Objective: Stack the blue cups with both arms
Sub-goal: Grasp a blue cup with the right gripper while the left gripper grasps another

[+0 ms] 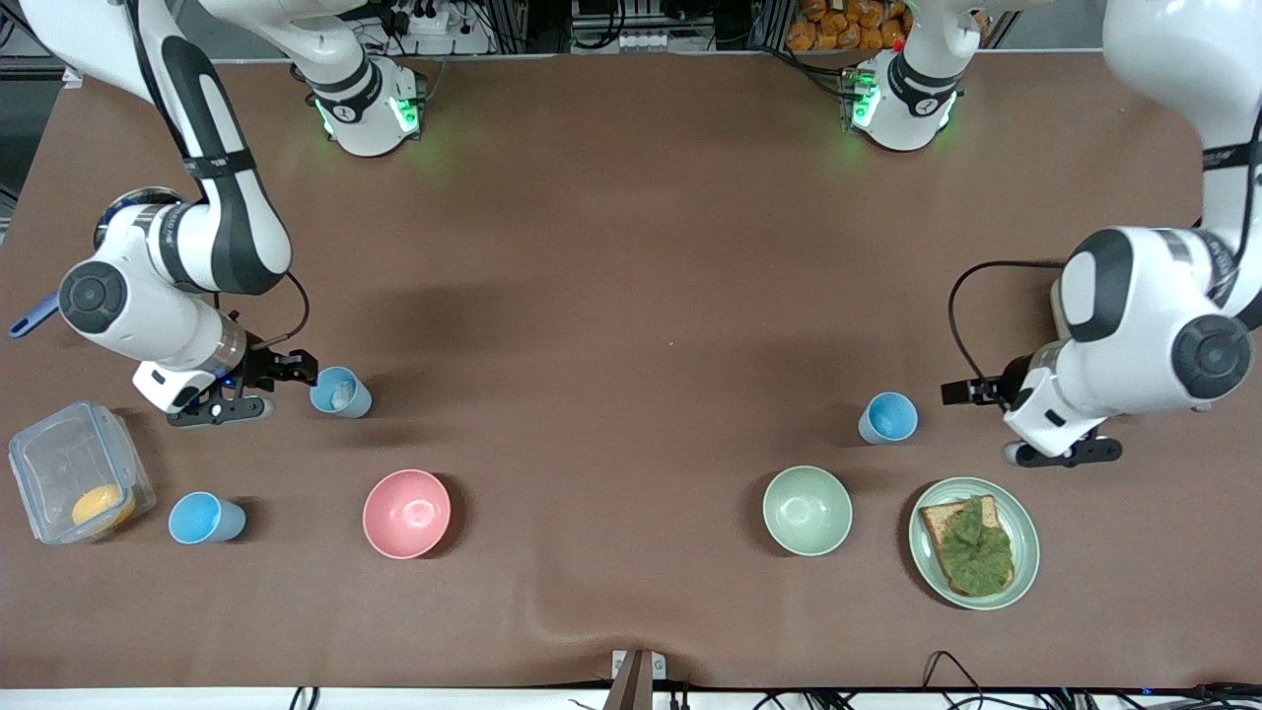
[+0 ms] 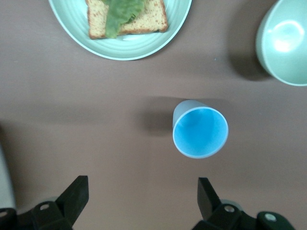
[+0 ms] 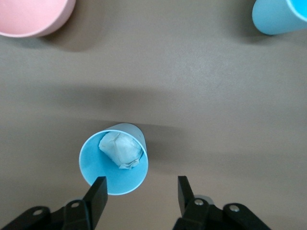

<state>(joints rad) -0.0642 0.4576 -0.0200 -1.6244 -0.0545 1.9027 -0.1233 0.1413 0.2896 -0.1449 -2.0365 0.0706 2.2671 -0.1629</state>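
Three small light-blue plastic cups stand upright and apart: the right gripper [image 3: 139, 196], fingers spread, hovers beside the one with a white wad [image 1: 340, 391], the left gripper [image 2: 141, 203], fully open, near its cup [image 1: 888, 417], the third [image 1: 204, 518] unattended, presumably for grasping.

Brown-covered table [image 1: 631, 247] has three blue cups [image 1: 340, 391] [image 1: 887, 417] [image 1: 205, 518], a pink bowl [image 1: 406, 513], a pale green bowl [image 1: 806, 510], a sandwich plate [image 1: 1025, 540], plus a clear container [image 1: 59, 463] holding maybe an orange.
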